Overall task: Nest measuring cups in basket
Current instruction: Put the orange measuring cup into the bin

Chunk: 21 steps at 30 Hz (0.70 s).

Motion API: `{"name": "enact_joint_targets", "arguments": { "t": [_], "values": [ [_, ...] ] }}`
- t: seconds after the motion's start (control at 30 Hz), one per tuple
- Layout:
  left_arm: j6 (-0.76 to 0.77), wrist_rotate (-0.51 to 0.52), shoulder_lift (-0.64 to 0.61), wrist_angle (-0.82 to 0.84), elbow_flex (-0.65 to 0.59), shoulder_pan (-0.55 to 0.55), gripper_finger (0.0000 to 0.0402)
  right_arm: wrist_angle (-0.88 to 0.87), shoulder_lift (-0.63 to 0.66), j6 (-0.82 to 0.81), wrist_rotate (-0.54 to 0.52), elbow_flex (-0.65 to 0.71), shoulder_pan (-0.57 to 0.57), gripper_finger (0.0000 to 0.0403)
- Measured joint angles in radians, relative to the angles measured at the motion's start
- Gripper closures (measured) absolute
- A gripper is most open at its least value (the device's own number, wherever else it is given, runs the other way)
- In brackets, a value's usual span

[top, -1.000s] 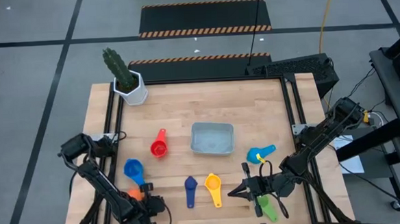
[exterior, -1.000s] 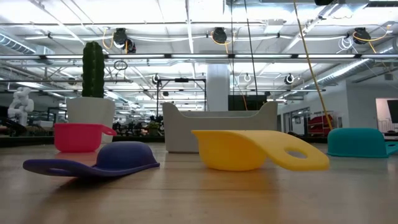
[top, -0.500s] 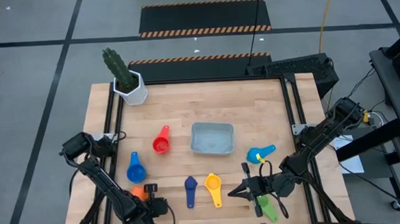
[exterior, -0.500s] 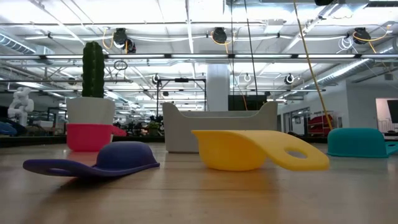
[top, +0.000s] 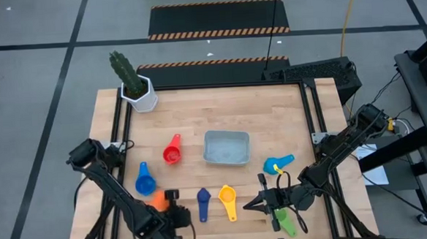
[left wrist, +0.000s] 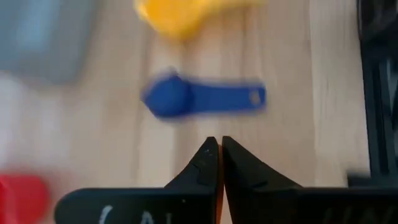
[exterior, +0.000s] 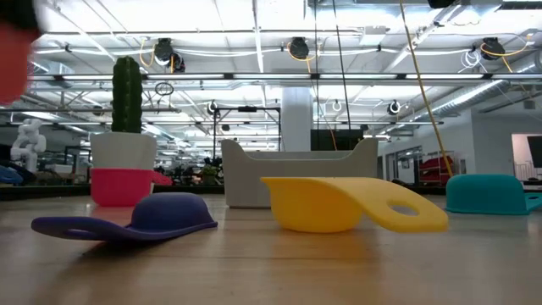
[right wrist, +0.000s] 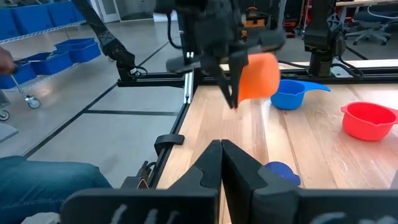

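My left gripper (top: 171, 203) hangs over the table's near left part, shut on the orange cup (top: 158, 201), which the right wrist view shows in the air (right wrist: 257, 74). The basket (top: 227, 147) sits mid-table. Resting on the wood are the red cup (top: 172, 151), blue cup (top: 144, 182), navy cup (top: 203, 203) and yellow cup (top: 227, 201). A small yellow piece on my right arm's cable shows over the light blue cup. The green cup (top: 283, 220) lies under my right arm. My right gripper (top: 265, 202) is shut near the near edge and touches nothing. My left gripper pinches the orange cup between its two fingers (right wrist: 229, 84), which point down from above. Only a thin orange sliver (left wrist: 219, 190) shows between them, so the part held is hidden. The bowl (right wrist: 260, 73) sticks out sideways, lifted clear of the table.
A white hexagonal pot with a cactus (top: 137, 90) stands at the far left corner. Dark rails (top: 119, 132) run along the table's left and right sides. Bare wood lies between the basket and the row of near cups.
My left gripper, shut on the orange cup, has risen from the near edge and moved toward the table's right and a little farther in, carrying the cup clear of the wood. The red cup has shifted slightly. My right arm has kept still.
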<state>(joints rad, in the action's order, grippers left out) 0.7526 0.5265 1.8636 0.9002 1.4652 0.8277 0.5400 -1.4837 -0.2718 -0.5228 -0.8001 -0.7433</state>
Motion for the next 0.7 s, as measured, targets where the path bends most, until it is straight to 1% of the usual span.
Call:
{"name": "enact_joint_targets", "arguments": {
  "t": [0.13,0.27,0.4,0.47,0.57,0.63,0.7],
  "values": [
    [-0.066,0.131,0.0,0.001,0.059,-0.019,0.0396,0.0,0.0,0.0,0.0,0.0,0.0,0.0403],
    [-0.1,0.267,-0.001,-0.009,0.092,-0.037,0.0393,-0.007,0.0,-0.001,-0.005,0.0,0.0,0.0403],
    [-0.155,0.358,-0.001,-0.065,0.099,-0.063,0.0396,-0.028,0.0,-0.003,-0.01,0.0,0.0,0.0403],
    [-0.189,0.372,-0.001,-0.099,0.099,-0.078,0.0395,-0.054,0.0,-0.004,-0.035,0.0,0.0,0.0403],
    [-0.281,0.359,-0.001,-0.185,0.099,-0.103,0.0396,-0.111,0.0,-0.029,-0.08,0.0,0.0,0.0403],
    [-0.374,0.305,-0.001,-0.261,0.099,-0.124,0.0396,-0.16,0.0,-0.063,-0.086,0.0,0.0,0.0403],
    [-0.457,0.229,-0.001,-0.337,0.099,-0.151,0.0396,-0.216,0.0,-0.091,-0.086,0.0,0.0,0.0403]
  ]
}}
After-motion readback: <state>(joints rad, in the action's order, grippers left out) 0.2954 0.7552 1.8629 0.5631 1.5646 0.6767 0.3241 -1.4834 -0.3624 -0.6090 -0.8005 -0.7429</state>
